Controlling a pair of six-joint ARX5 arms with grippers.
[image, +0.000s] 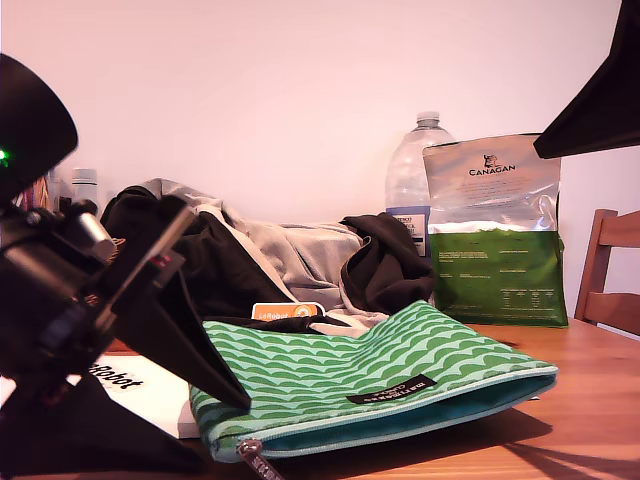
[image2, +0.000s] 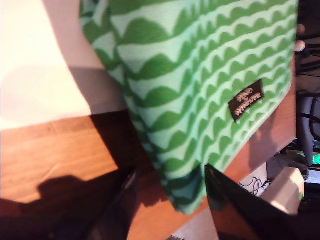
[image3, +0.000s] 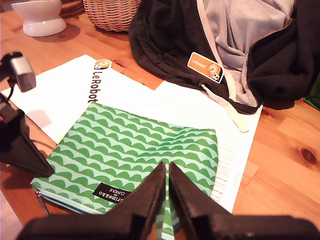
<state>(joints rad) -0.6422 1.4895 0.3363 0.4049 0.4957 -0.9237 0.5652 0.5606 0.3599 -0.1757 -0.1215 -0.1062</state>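
Observation:
A green wave-patterned zip pouch (image: 380, 380) (image3: 135, 150) (image2: 200, 85) with a black label lies flat on white paper (image3: 160, 100) on the wooden table. My first gripper (image2: 170, 169) is open, its two black fingers (image2: 125, 200) straddling one end of the pouch close to the table. In the exterior view that gripper (image: 215, 375) is at the pouch's left end. My second gripper (image3: 167, 166) hovers well above the pouch near its label, jaws shut on nothing.
A black and grey hoodie (image3: 225, 45) with an orange LeRobot sticker (image3: 206, 67) lies behind the pouch. A Canagan bag (image: 495, 230), a water bottle (image: 412, 170) and a chair (image: 610, 270) stand at the exterior view's right. A white bowl (image3: 37, 17) and wicker basket (image3: 111, 12) stand beyond.

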